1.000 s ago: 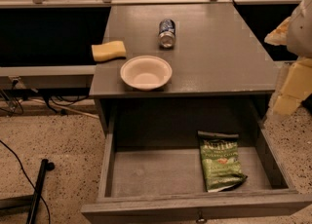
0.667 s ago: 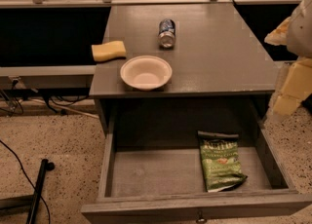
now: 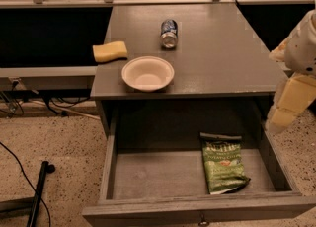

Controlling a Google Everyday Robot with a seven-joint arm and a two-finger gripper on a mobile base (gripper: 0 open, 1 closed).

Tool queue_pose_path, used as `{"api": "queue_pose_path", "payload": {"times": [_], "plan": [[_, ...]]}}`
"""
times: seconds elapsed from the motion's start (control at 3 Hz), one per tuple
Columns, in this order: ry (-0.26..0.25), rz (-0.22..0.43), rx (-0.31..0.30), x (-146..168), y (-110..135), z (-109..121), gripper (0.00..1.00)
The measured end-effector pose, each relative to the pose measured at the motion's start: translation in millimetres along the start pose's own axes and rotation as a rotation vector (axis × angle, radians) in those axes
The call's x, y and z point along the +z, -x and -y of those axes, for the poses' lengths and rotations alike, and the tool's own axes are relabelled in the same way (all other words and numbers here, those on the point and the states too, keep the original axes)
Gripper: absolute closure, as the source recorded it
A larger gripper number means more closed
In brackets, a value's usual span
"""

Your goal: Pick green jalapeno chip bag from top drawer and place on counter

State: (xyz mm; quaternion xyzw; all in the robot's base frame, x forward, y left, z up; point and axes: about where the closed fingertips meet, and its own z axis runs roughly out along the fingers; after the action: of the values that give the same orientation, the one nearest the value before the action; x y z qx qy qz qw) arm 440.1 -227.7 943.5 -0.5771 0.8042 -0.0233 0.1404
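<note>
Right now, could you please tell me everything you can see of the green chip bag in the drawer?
The chip bag is a crinkly green packet with a dark top edge and pale lettering. It lies flat on the floor of the open drawer, toward its right side, top edge toward the back. Nothing rests on it. The end effector hangs apart from it, above the drawer's right wall.

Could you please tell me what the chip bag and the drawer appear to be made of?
The green jalapeno chip bag looks like thin glossy film: crinkled and shiny. The top drawer looks like grey matte wood, with a faint grain. The gripper hangs at the drawer's right.
</note>
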Motion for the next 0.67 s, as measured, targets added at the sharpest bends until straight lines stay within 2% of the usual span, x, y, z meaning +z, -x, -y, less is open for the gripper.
{"api": "queue_pose_path", "payload": {"times": [0.67], "plan": [[0.099, 0.001, 0.181, 96.0, -36.1, -14.2, 0.0]]}}
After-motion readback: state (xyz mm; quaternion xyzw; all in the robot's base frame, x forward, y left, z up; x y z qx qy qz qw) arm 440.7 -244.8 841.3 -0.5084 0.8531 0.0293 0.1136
